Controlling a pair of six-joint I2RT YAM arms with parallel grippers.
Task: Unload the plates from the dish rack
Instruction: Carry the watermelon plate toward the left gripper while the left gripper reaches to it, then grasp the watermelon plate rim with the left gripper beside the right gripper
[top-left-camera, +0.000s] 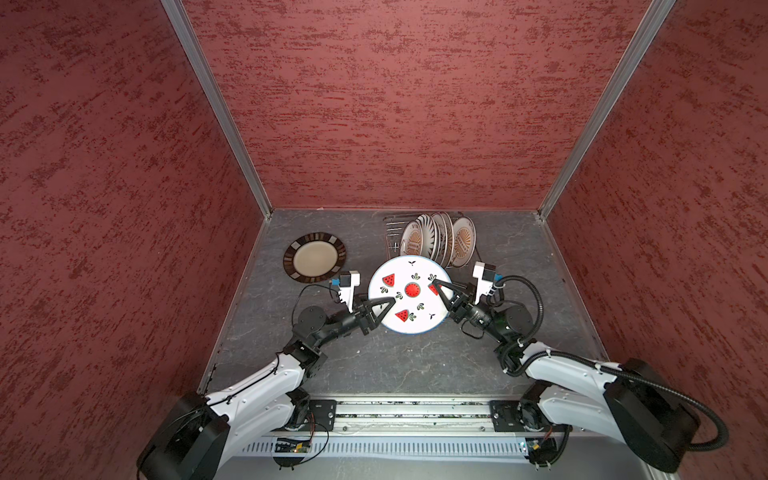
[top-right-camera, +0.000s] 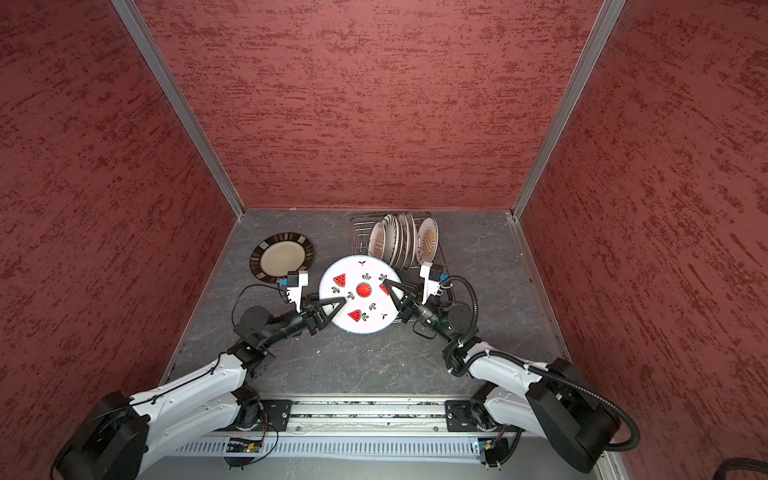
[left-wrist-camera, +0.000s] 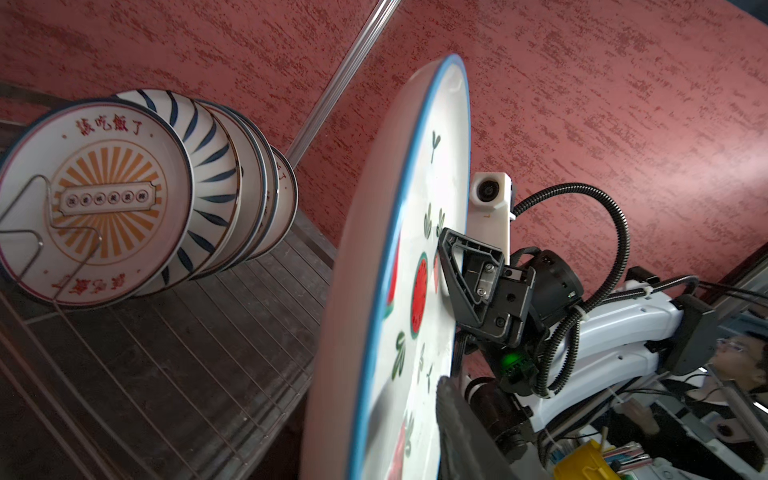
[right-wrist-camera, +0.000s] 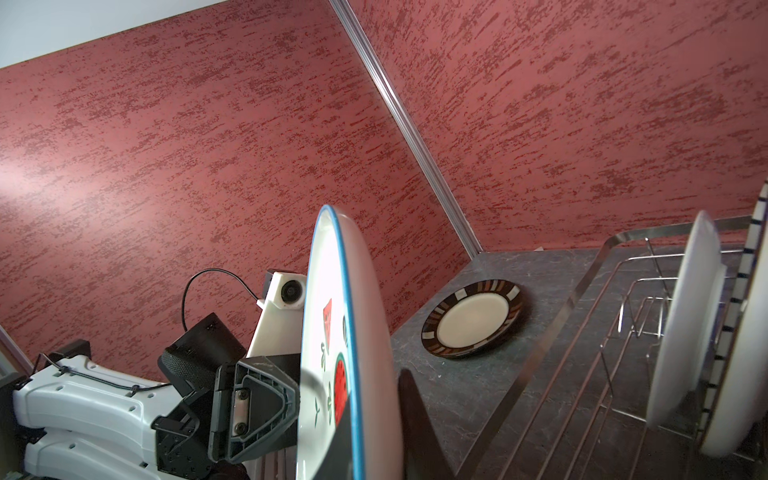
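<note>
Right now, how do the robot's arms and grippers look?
The left arm and the right arm have white shells and black joints. The left gripper and the right gripper are black, with hollow triangular fingers. White camera blocks with a blue part sit on both wrists. A ribbed black hose follows the right arm; a thin black cable loops by the left wrist.
</note>
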